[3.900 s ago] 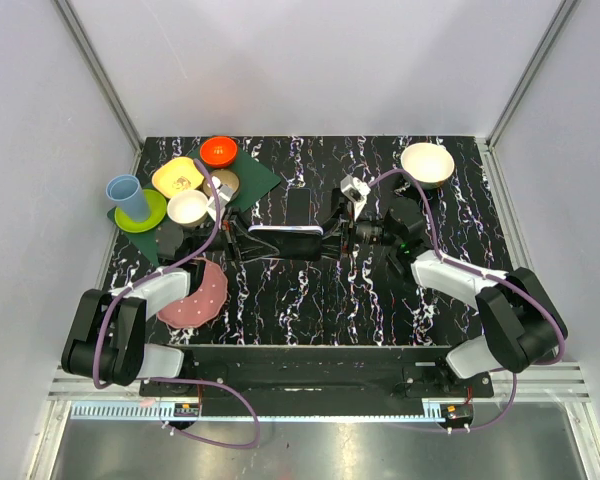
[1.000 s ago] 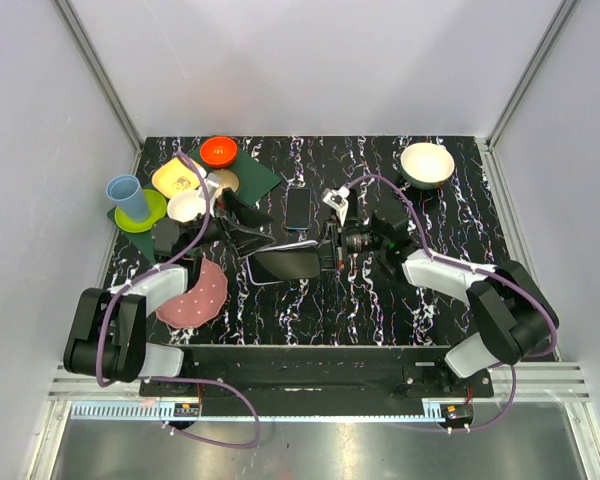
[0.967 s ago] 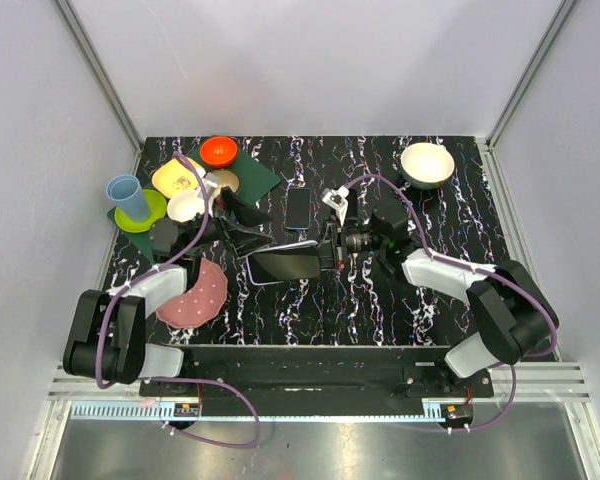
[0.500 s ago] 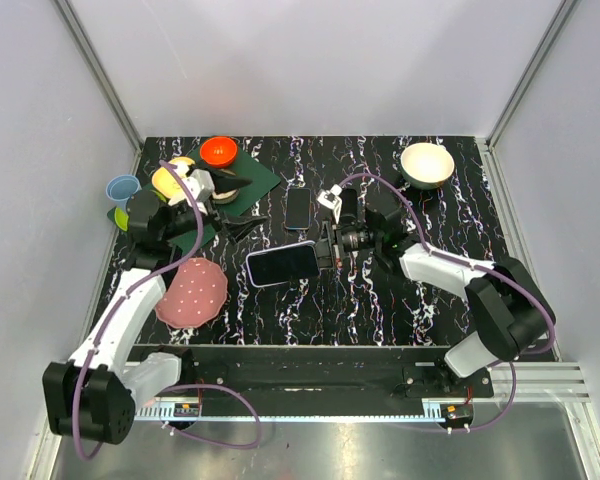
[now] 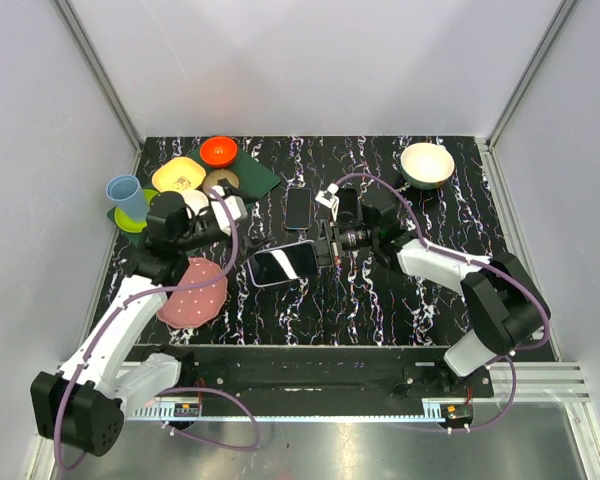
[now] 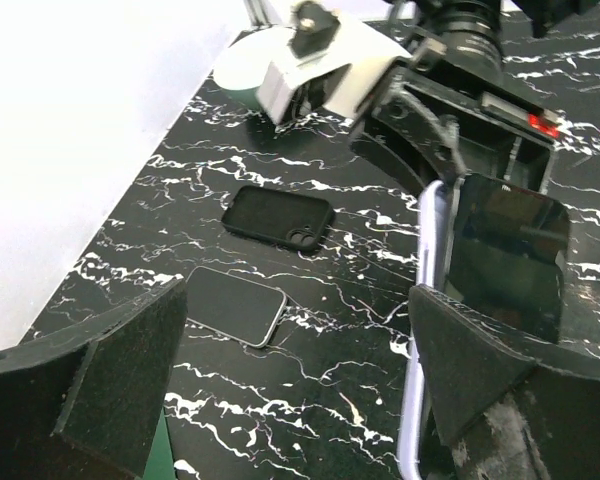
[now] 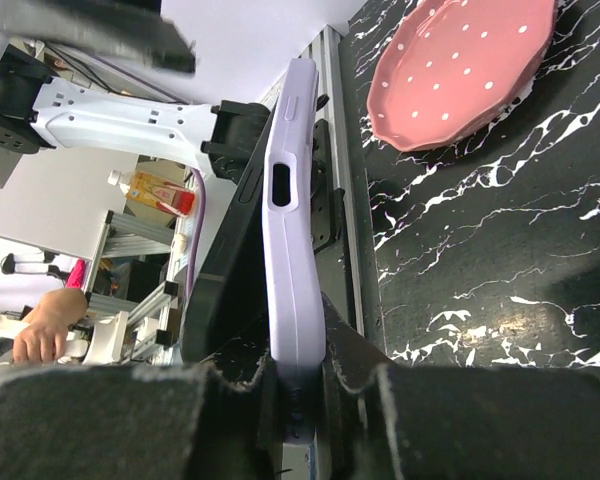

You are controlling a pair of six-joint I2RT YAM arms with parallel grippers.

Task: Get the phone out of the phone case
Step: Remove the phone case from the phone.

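Observation:
The phone (image 5: 280, 266) shows its dark screen inside a lilac phone case (image 5: 254, 273) and hangs tilted above the table's middle. My right gripper (image 5: 323, 252) is shut on its right end. In the right wrist view the lilac case edge (image 7: 290, 200) runs up from between my right gripper (image 7: 305, 350) pads. My left gripper (image 5: 235, 215) stands open a little left of the phone, touching nothing. In the left wrist view my left gripper (image 6: 290, 380) frames bare table, with the phone (image 6: 505, 255) and case rim (image 6: 427, 330) at the right.
A second phone (image 5: 298, 208) (image 6: 235, 305) lies flat behind the held one, and a black case (image 6: 277, 215) lies beyond it. A pink plate (image 5: 192, 292) sits at the front left. Cup (image 5: 123, 190), bowls (image 5: 178, 177) and green cloth (image 5: 255, 178) crowd the back left. A white bowl (image 5: 427, 163) stands back right.
My left arm has pulled back from the phone's left end and risen a little, gripper now open. The right gripper keeps its hold; the cased phone has barely shifted.

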